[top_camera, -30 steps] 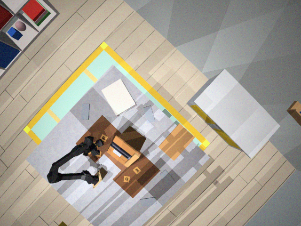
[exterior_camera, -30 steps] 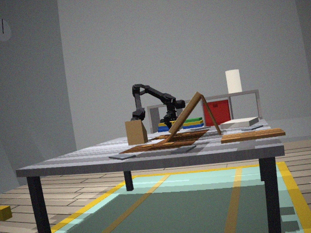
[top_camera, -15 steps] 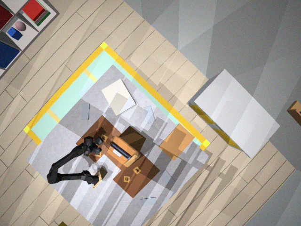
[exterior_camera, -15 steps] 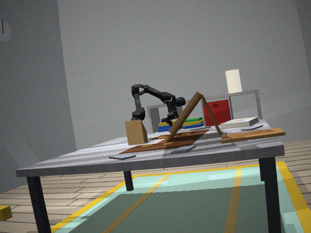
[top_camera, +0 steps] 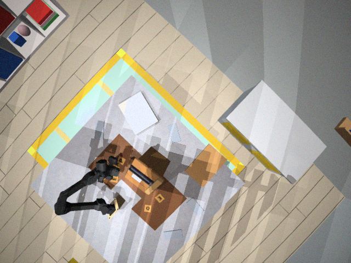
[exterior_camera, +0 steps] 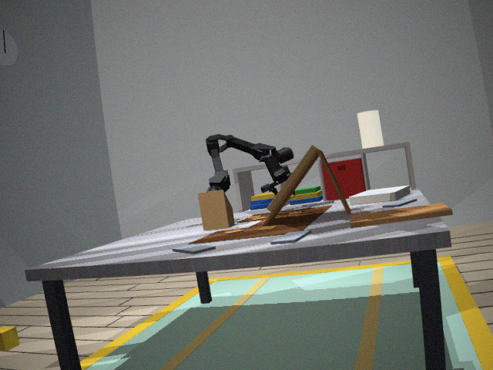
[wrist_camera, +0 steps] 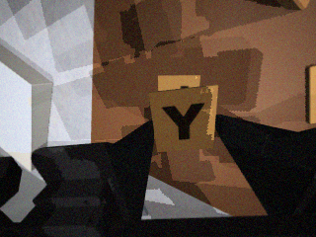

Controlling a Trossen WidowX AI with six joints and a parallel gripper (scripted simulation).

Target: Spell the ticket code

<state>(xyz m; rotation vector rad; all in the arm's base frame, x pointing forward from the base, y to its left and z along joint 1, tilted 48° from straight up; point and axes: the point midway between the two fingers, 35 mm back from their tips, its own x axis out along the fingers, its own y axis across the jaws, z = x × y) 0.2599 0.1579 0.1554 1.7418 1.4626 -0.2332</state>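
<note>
My gripper [top_camera: 115, 170] [wrist_camera: 183, 121] is shut on a tan tile marked Y [wrist_camera: 190, 140], held over the brown mat [top_camera: 175, 195] [exterior_camera: 216, 237]. Another tile [wrist_camera: 170, 81] lies partly hidden behind it, and a tile edge [wrist_camera: 312, 94] shows at the right. Tiles marked P [top_camera: 120, 160] and E [top_camera: 114, 178] lie near the gripper. A tile marked Q [top_camera: 147, 208] and one whose mark looks like 3 or E [top_camera: 159, 198] lie on the mat's other part. The leaning wooden board [top_camera: 154, 185] [exterior_camera: 294, 179] carries a dark rail [top_camera: 141, 175]; no letters are readable in it.
A tan block [top_camera: 115, 209] [exterior_camera: 215, 210] with small dark marks stands by the arm's base; its print is unreadable. A white box [top_camera: 139, 113] [exterior_camera: 378, 195] and a wooden slab [top_camera: 205, 165] [exterior_camera: 402, 216] lie beyond the board. Thin glassy plates [top_camera: 174, 132] [exterior_camera: 194, 248] lie near the counter's edges.
</note>
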